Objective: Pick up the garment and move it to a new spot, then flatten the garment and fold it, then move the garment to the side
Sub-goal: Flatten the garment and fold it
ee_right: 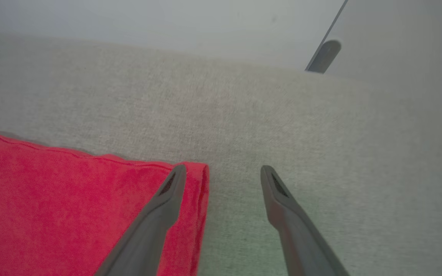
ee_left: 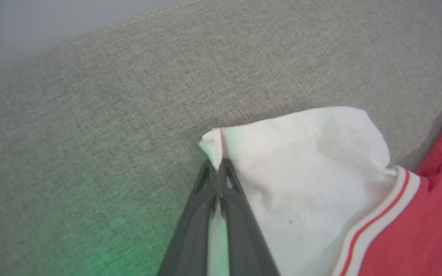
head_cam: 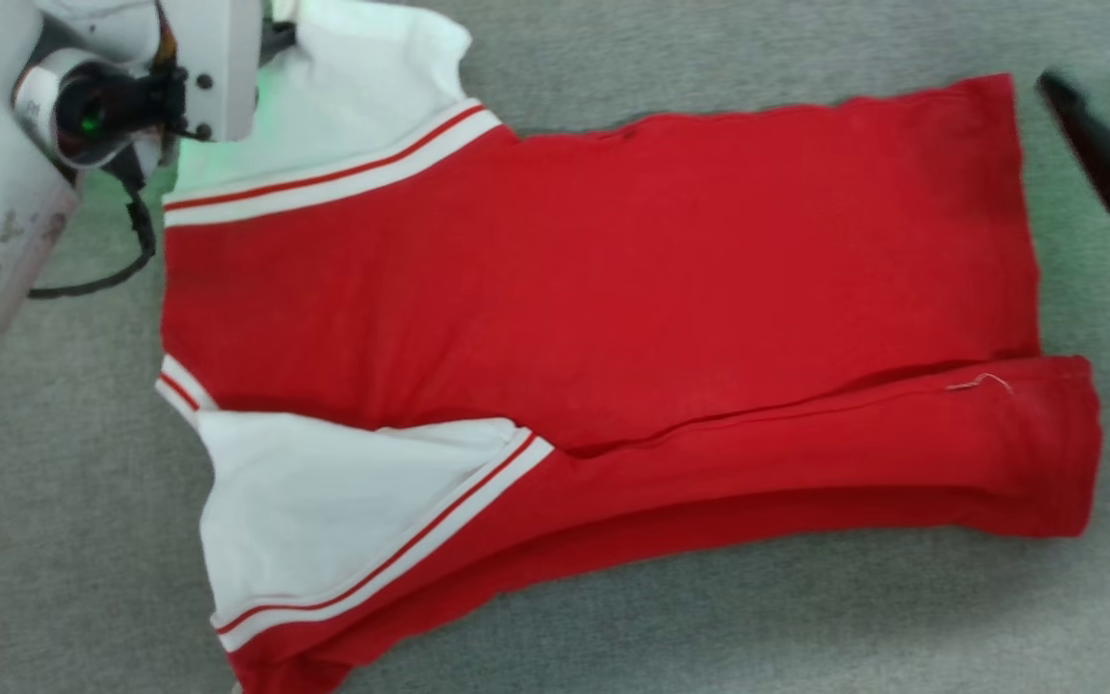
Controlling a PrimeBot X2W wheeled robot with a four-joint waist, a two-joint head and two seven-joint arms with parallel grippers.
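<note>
Grey woven surface (head_cam: 786,627), red jersey (head_cam: 613,289) lying flat on it, white sleeves at head-view left, hem at right. Lower long edge is doubled over in a band. Left gripper (ee_left: 217,165) is at the upper-left sleeve (ee_left: 305,172), fingers pressed together, pinching the sleeve's white corner tip. Right gripper (ee_right: 223,170) is spread wide at the hem's upper-right corner: one finger over the red corner, the other over bare surface. It doesn't touch the cloth yet. Nothing between its fingers.
</note>
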